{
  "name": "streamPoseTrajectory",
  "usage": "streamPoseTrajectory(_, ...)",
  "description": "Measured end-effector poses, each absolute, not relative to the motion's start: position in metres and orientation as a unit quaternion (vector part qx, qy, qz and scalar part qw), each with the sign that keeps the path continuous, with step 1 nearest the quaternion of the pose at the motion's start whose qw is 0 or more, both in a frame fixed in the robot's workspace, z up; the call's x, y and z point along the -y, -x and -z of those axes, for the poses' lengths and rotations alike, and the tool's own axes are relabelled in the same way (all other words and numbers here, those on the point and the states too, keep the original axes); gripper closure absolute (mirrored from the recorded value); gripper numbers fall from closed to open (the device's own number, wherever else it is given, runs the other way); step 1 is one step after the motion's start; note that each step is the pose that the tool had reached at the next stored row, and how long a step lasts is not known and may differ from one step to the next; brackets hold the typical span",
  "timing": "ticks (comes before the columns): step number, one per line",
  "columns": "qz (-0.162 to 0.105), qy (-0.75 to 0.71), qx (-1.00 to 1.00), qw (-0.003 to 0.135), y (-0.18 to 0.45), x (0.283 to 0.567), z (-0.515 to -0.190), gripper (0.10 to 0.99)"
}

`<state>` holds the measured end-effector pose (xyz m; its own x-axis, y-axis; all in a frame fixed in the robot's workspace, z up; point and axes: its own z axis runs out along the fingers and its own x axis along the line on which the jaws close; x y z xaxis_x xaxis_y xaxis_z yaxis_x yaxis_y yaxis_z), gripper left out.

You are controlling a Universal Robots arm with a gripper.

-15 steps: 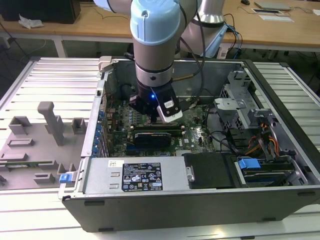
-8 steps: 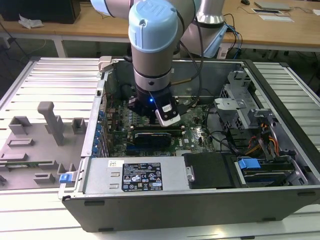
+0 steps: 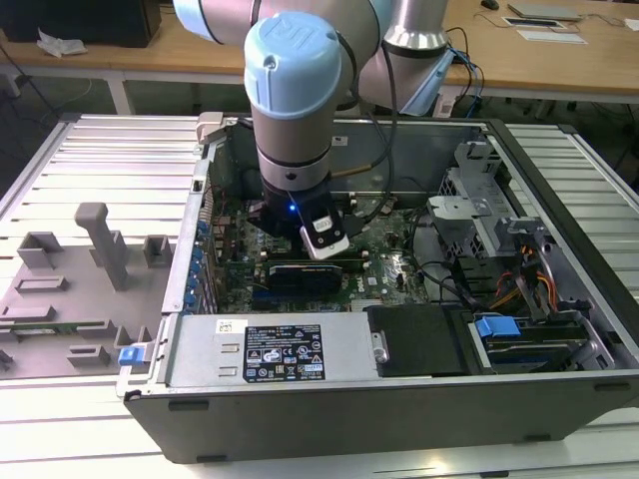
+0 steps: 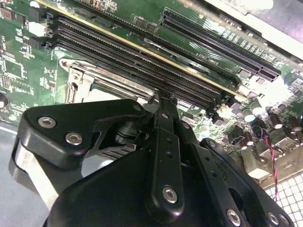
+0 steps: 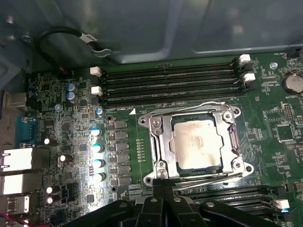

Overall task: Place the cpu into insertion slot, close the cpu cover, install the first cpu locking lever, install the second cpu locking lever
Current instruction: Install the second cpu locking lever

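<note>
In the first wrist view the cpu (image 5: pixel 197 144) lies flat in the slot (image 5: pixel 158 142) under the closed cover (image 5: pixel 227 135), edges parallel to the memory slots (image 5: pixel 170 85), with the end effector (image 5: pixel 161 187), fingers together, at the socket's edge.

Tool (image 5: pixel 161 185) pointed down; fingers (image 4: pixel 166 142) pressed together

Even overhead room light fills the exterior view, washing the ribbed metal table (image 3: pixel 90 150) pale while the computer case (image 3: pixel 399 399) interior stays dim under the arm's shadow. In the first wrist view, glare whitens the capacitors (image 5: pixel 96 147) and ports at the picture's edge. In the second wrist view the gripper (image 4: pixel 163 101) looms dark and soft, close to the lens, and the motherboard (image 4: pixel 23 71) shows mild blur.
</note>
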<state>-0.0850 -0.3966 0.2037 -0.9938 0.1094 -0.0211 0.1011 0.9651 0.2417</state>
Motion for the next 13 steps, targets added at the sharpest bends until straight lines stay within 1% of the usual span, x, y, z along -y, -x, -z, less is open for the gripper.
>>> streamPoseTrajectory(13,-0.122,-0.053,-0.991,0.017,0.0943,0.3968,-0.2006,0.98)
